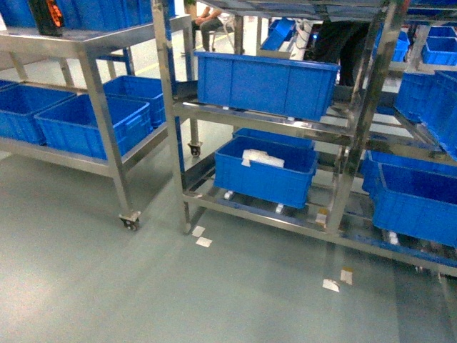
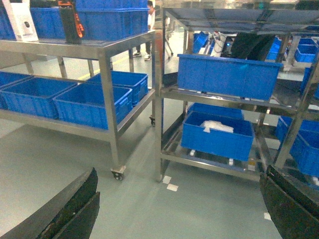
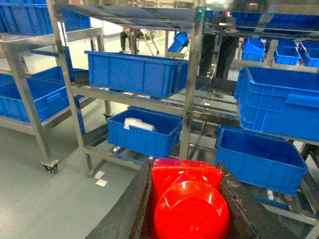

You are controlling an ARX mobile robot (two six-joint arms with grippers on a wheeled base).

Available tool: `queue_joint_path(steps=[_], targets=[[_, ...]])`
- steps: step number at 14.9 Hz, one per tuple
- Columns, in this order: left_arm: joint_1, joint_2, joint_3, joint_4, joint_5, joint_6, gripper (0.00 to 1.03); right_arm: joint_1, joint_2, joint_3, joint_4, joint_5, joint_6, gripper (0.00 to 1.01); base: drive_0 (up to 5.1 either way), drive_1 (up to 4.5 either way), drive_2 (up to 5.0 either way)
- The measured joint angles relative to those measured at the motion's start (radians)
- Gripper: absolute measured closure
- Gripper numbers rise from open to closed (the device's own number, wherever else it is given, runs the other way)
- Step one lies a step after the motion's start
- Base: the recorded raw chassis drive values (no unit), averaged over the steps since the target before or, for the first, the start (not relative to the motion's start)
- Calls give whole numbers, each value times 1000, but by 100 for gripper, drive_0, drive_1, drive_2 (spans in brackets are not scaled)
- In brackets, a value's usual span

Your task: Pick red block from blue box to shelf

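Gray-green floor point(image 1: 143, 293) fills the bottom of the room, smooth and a bit shiny, with small bits of white tape point(image 1: 200, 236) stuck on it near a metal leg. Behind the floor stands the shelf point(image 1: 171, 143), a big silver rack with square posts and flat rails. Dark blue crates point(image 1: 265, 84) sit on its rails, one up high and one lower down. The lower crate point(image 1: 264, 175) has something white point(image 1: 263, 157) lying inside it. Off to the left is a second metal rack on little wheels point(image 1: 130, 221), and it holds more dark blue crates too. Far at the back, a person's legs show between the posts.

The right gripper point(image 3: 187, 209) is squeezed tight around the red block point(image 3: 187, 204). In the right wrist view the block is very close and glossy, with its round stud facing the camera, and the two dark fingers point(image 3: 130, 209) press on its left and right sides. The block is up in the air in front of the shelf, not touching it.

The left gripper point(image 2: 179, 209) is spread wide apart, with one dark finger point(image 2: 70, 209) at each bottom corner of the left wrist view. Only floor shows between them, and it holds nothing.
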Motion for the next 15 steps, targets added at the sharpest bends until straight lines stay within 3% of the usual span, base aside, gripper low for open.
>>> queue_joint_path(steps=[15], targets=[[0, 0, 0, 0, 0, 0, 5, 0, 0, 0, 0, 0, 0, 74, -152, -152, -152]])
